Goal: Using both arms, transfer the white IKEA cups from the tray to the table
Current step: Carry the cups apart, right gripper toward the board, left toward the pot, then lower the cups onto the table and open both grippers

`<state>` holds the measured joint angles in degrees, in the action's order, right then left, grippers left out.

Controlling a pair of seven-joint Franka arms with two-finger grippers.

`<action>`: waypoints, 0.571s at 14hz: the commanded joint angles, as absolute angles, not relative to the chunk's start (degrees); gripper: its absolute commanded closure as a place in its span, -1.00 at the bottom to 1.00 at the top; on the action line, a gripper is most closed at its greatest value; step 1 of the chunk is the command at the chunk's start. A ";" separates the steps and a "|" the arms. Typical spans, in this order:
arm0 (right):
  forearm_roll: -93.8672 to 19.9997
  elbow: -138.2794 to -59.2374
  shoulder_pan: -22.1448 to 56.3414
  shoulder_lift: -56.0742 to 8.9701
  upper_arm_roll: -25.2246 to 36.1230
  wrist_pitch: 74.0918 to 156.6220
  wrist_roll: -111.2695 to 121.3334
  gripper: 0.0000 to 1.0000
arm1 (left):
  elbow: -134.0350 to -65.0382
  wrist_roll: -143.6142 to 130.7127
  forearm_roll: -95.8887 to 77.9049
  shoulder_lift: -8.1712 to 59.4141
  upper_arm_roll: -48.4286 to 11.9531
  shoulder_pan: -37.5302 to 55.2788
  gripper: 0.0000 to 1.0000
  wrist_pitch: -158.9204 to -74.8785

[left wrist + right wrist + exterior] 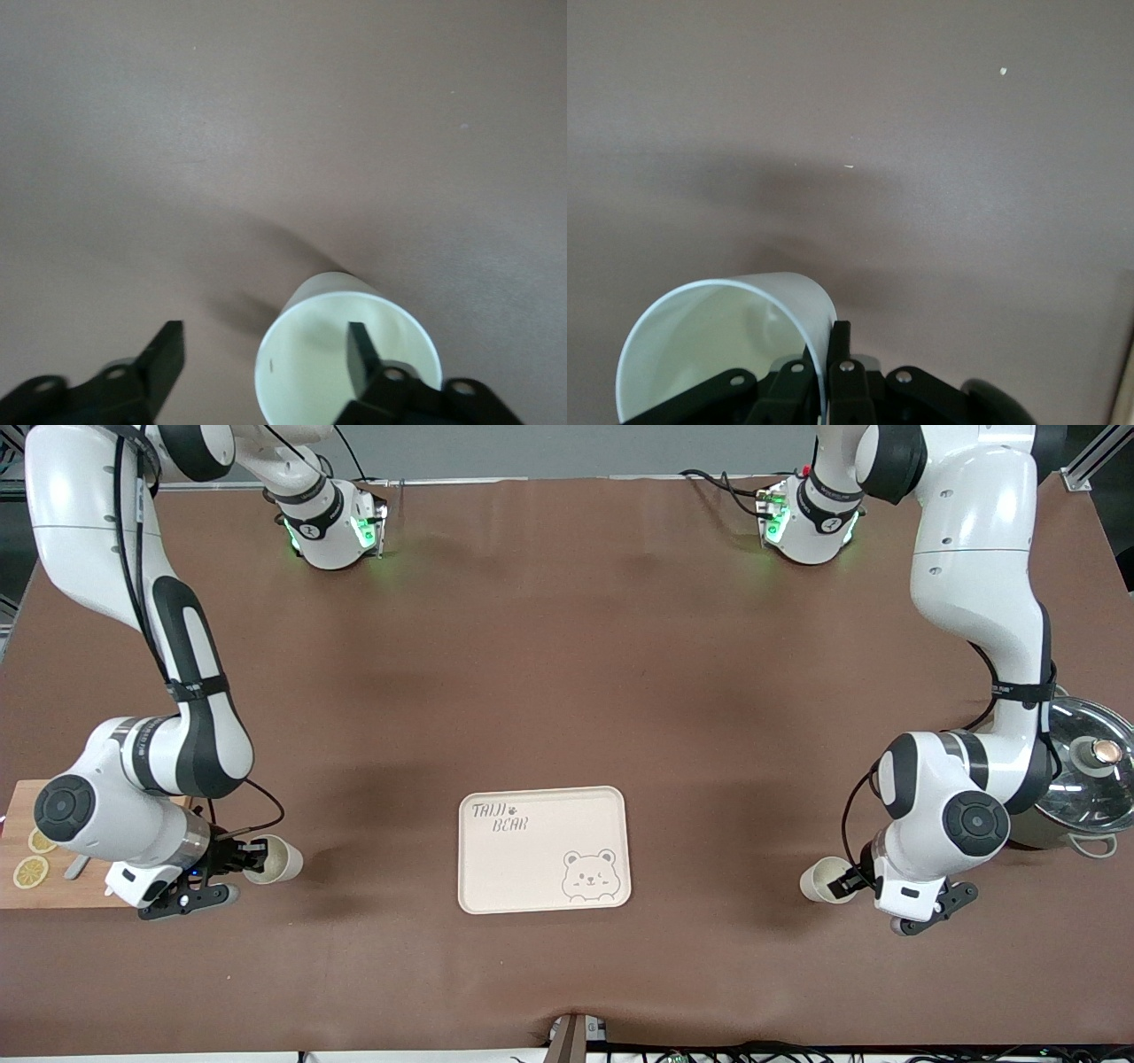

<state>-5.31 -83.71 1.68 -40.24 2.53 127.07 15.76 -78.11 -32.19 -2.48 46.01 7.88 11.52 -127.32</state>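
Observation:
One white cup (pixel 282 861) is at the right arm's end of the table, beside the wooden board. My right gripper (pixel 257 857) is shut on its rim. In the right wrist view the fingers (pixel 842 341) pinch the cup's wall (pixel 718 336), one inside and one outside. The other white cup (pixel 819 880) is at the left arm's end of the table. My left gripper (pixel 849 880) is open around its rim. In the left wrist view (pixel 264 335) one finger (pixel 357 350) is inside the cup (pixel 310 372) and the other stands well outside it.
A cream bear tray (pixel 532 868) lies between the two cups, a little in front of the table's middle. A wooden board (pixel 35 890) with lemon slices lies under the right arm. A pot with a glass lid (pixel 1090 775) stands by the left arm.

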 commanded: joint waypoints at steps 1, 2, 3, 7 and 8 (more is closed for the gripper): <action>-5.36 -84.19 0.88 -41.39 1.41 129.89 16.43 1.00 | -78.31 -31.91 -1.93 44.83 7.38 11.69 -1.00 -127.62; -5.45 -84.29 1.05 -41.48 1.41 130.77 16.44 1.00 | -78.22 -31.90 -1.93 44.48 7.38 11.78 -1.00 -127.62; -5.45 -84.46 1.14 -41.75 1.41 130.96 16.44 1.00 | -78.05 -31.82 -1.85 44.21 7.38 11.69 -1.00 -127.62; -5.36 -85.16 1.23 -42.71 1.41 133.58 16.44 1.00 | -78.05 -30.94 -1.67 40.44 7.38 10.99 -1.00 -127.62; -5.45 -85.17 1.32 -43.24 1.32 134.38 16.35 1.00 | -78.13 -30.85 -1.50 39.65 7.47 11.07 -1.00 -127.62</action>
